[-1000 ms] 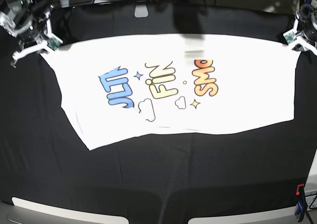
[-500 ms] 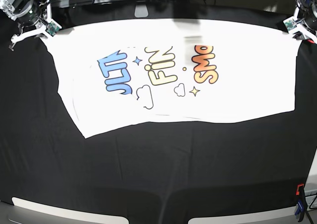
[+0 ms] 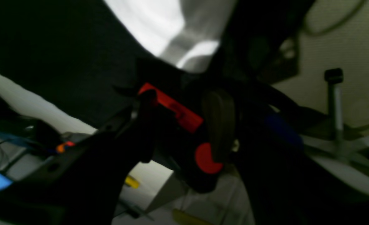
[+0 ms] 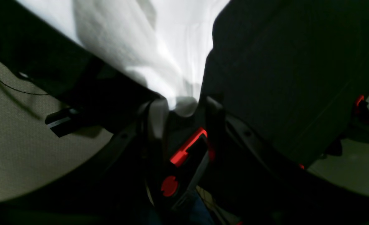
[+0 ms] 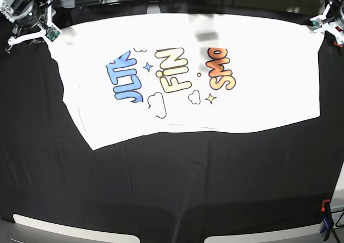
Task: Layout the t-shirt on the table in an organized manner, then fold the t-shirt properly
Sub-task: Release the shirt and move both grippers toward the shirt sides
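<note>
Shifted toward the far edge since the earlier frame: the white short-sleeved cloth t-shirt with blue, yellow and orange cartoon lettering (image 5: 188, 65). It lies spread flat, print up, on the far half of the desk of matte black wrinkled cloth (image 5: 172, 184).

Visibility: both wrist views are dark and blurred. In the base view the left tool (image 5: 329, 22) is cut off at the frame's edge.

Left tool (image 3: 183, 97): fingers spread, with no cloth between them; the shirt's edge lies beyond.

Right tool (image 4: 184, 109): fingers apart, a shirt corner lying slack in the gap.

Count: one shirt, two tools, three lettering groups, two clouds, two stars. One red-and-blue clamp (image 5: 325, 213) sits at the near corner.
</note>
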`<state>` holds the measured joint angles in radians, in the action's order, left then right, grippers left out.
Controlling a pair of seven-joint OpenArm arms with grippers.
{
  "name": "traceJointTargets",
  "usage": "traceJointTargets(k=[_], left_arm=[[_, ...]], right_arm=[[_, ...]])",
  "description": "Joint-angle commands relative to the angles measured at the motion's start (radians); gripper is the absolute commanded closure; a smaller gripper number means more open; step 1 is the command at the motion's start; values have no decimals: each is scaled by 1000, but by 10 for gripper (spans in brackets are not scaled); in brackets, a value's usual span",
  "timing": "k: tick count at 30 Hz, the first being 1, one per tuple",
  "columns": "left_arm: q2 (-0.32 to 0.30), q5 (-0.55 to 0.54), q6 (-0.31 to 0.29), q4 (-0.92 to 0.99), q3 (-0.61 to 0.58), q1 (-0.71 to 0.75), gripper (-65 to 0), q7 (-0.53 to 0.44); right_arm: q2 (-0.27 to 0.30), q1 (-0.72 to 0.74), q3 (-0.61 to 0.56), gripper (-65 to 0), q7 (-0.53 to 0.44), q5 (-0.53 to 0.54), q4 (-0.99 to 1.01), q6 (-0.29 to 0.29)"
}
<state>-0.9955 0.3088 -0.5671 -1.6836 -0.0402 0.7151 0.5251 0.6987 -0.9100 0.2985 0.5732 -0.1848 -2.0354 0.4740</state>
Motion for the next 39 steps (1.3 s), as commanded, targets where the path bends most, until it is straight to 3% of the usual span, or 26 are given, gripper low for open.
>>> traceJointTargets(k=[1, 4, 8, 11, 14, 21, 25, 29, 34, 39], left_arm=[[-32, -43, -20, 1, 4, 11, -262, 8], [-52, -122, 6, 1, 64, 8, -262, -13], [-33, -285, 5, 3, 230, -4, -262, -100], [26, -433, 5, 19, 357, -56, -262, -175], [107, -564, 2, 70, 427, -163, -262, -205], [257, -750, -2, 304, 436, -473, -260, -193], [320, -817, -3, 481, 436, -642, -260, -119], [365, -806, -32, 667, 436, -803, -260, -80], [368, -807, -48, 845, 410, -936, -260, -53], [369, -815, -90, 904, 359, -969, -260, -22]], right_arm=[[16, 3, 14, -195, -6, -8, -13, -15], [16, 40, 29, -195, -8, 40, -13, -53], [16, 126, 63, -196, -8, 209, -12, -86], [8, 197, 69, -239, -7, 326, -11, -86], [-20, 270, 68, -308, -8, 356, -3, -85], [-97, 479, 68, -316, -6, 485, 56, -85], [-153, 561, 68, -316, -3, 485, 113, -85], [-204, 600, 68, -316, -3, 485, 160, -85], [-254, 605, 68, -316, -2, 484, 168, -85], [-257, 618, 67, -316, -3, 484, 168, -82]])
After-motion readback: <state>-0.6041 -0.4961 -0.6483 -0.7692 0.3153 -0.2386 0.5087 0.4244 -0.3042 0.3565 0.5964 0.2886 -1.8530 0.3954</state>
